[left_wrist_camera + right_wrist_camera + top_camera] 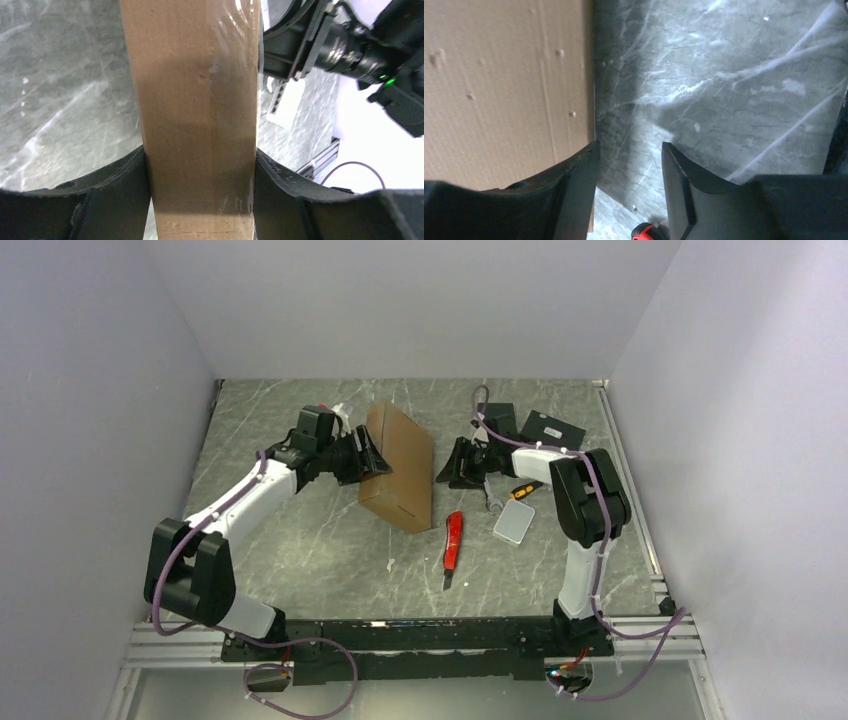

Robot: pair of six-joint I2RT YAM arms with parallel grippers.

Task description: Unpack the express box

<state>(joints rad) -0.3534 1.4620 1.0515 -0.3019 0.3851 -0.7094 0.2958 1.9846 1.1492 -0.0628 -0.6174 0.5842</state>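
Observation:
The express box (398,465) is a flat brown cardboard mailer standing tilted on its edge at the middle of the table. My left gripper (368,455) is shut on its left edge; in the left wrist view the cardboard (197,100) fills the gap between both fingers, with clear tape on it. My right gripper (450,462) is open and empty just right of the box. In the right wrist view the box's flat face (504,85) is at the left, beside my left finger, and bare table shows between the jaws.
A red utility knife (453,542) lies in front of the box; its tip also shows in the right wrist view (644,233). A wrench (491,498), a yellow-handled screwdriver (523,490), a white tray (513,524) and a black box (552,429) lie right.

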